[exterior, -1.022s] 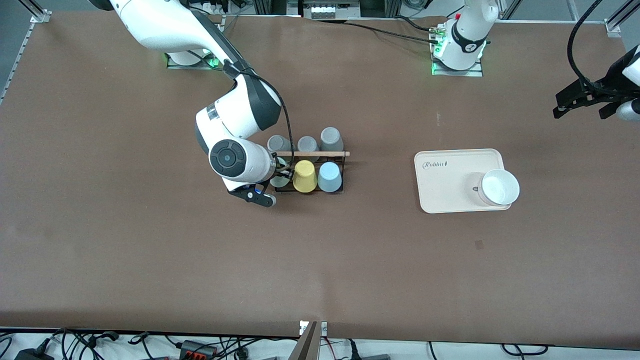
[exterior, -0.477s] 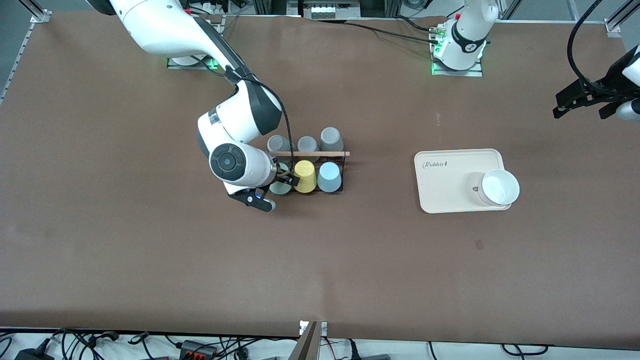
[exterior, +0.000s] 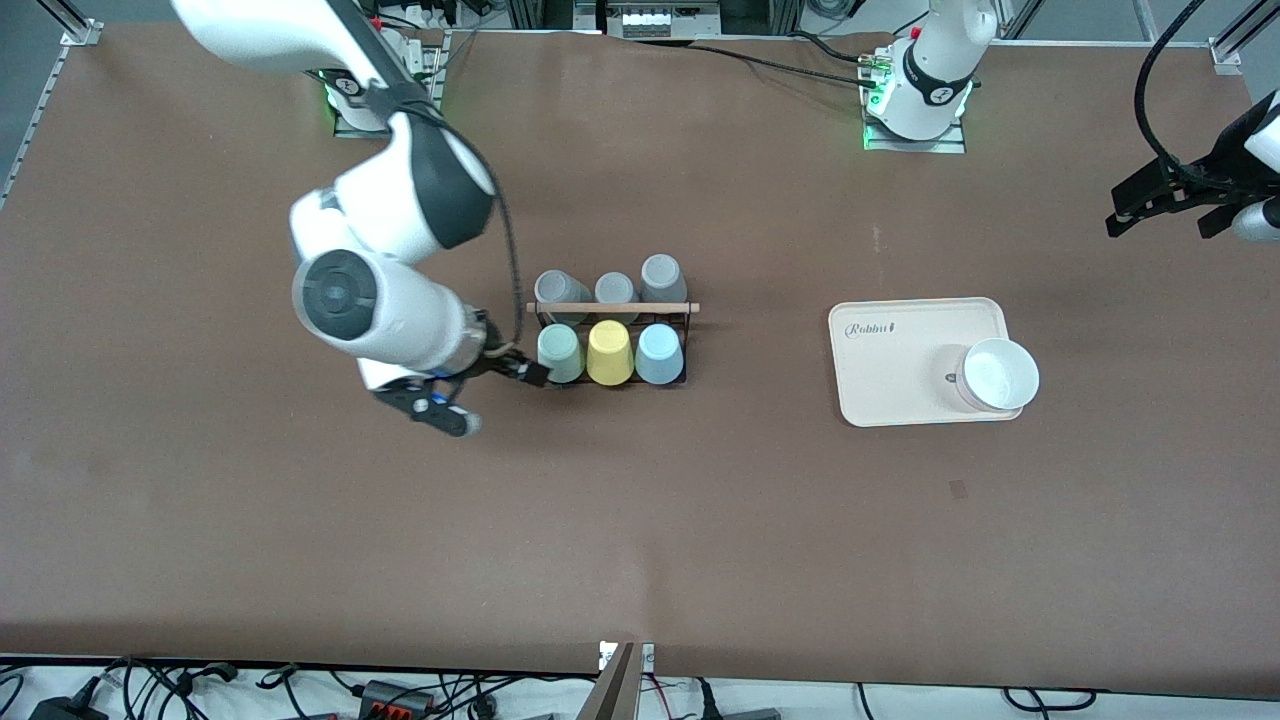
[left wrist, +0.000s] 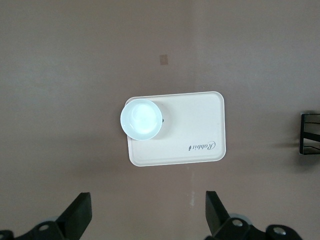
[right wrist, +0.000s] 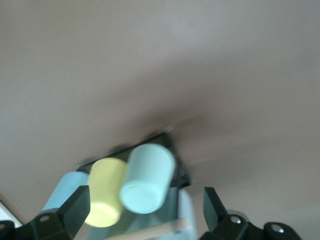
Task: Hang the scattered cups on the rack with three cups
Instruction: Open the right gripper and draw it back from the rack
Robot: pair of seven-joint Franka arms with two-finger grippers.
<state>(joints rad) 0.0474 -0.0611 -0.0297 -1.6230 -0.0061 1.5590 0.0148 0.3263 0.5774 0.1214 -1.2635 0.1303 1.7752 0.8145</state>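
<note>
The black wire rack (exterior: 687, 345) with its wooden dowel (exterior: 612, 307) stands mid-table. On its nearer row, upside down on pegs, sit the mint-green cup (exterior: 560, 355), a yellow cup (exterior: 609, 352) and the light blue cup (exterior: 658, 354). My right gripper (exterior: 528, 374) is open beside the mint cup, just off the rack's end, holding nothing. The right wrist view shows the mint cup (right wrist: 147, 177), the yellow cup (right wrist: 106, 192) and the blue cup (right wrist: 62, 192) ahead of the open right gripper (right wrist: 145, 200). My left gripper (exterior: 1165, 215) waits open, high at the left arm's end of the table.
Three grey cups (exterior: 615, 288) fill the rack's farther row. A cream tray (exterior: 900, 370) carries a white cup (exterior: 998, 374) toward the left arm's end. The left wrist view looks down on the tray (left wrist: 200, 125) and cup (left wrist: 142, 118) past the open left gripper (left wrist: 148, 215).
My right gripper let go of the mint cup, which stays on its peg, and drew back from the rack toward the right arm's end. The left arm has not moved.
</note>
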